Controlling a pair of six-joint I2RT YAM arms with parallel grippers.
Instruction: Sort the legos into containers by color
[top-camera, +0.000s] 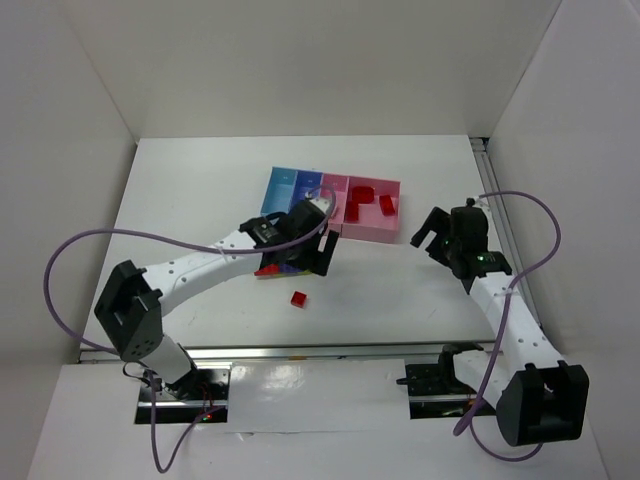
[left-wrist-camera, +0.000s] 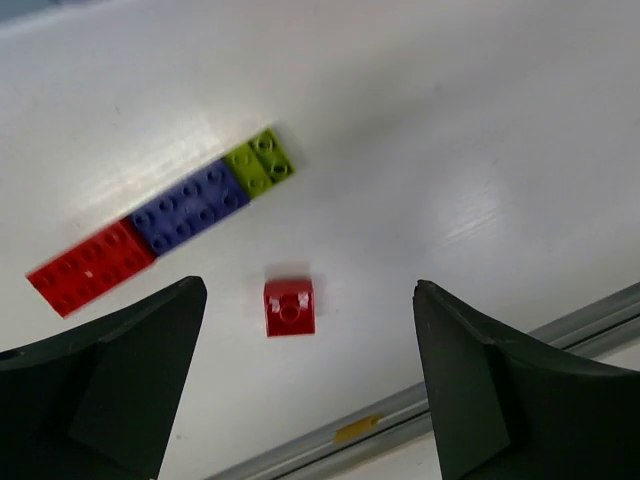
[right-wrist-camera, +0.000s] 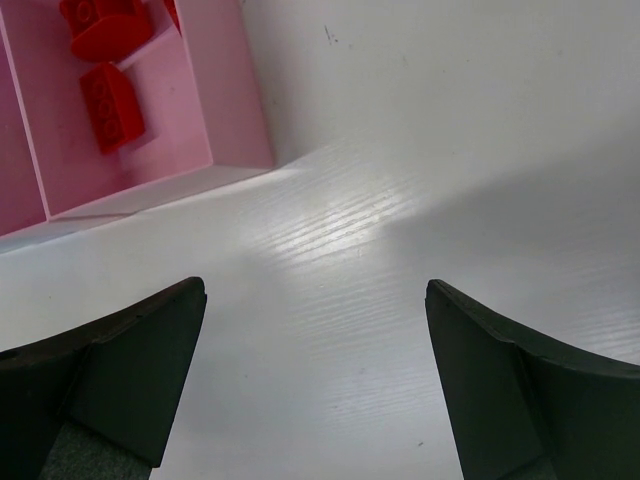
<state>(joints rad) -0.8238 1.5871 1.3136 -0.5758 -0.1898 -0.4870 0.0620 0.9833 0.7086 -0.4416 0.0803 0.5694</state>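
Above the white-walled table (top-camera: 200, 200) the left gripper (left-wrist-camera: 307, 288) and right gripper (right-wrist-camera: 316, 290) both gape empty, only the left wrist view showing a yellow-green lego (left-wrist-camera: 260, 163) at twelve o'clock from the loose red lego (left-wrist-camera: 290, 307).

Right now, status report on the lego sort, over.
Left end effector open, loose red lego ahead. Right end effector open, empty. Nothing blocking it.
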